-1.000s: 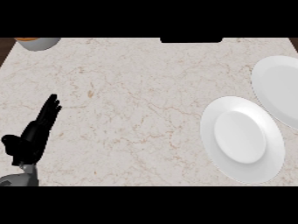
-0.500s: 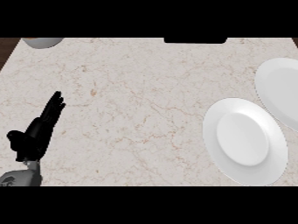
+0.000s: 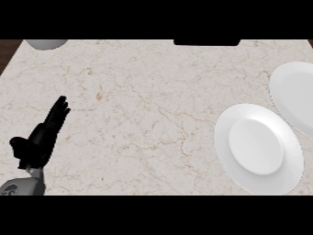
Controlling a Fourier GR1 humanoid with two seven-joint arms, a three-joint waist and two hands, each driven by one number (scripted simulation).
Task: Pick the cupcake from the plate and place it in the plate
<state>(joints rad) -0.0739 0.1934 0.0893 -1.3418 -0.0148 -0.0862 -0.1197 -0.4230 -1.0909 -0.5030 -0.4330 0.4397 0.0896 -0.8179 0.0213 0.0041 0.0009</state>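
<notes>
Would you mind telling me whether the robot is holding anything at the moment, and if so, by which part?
Nothing is held. The left hand rests open over the counter, fingers straight, far from both plates. The right hand is not in view.

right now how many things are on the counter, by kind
white plates: 2, one nearer and one at the right edge
grey round thing cut off at the top left: 1
black hand: 1, the left hand, open at the lower left
cupcakes: 0 in view
total: 4
</notes>
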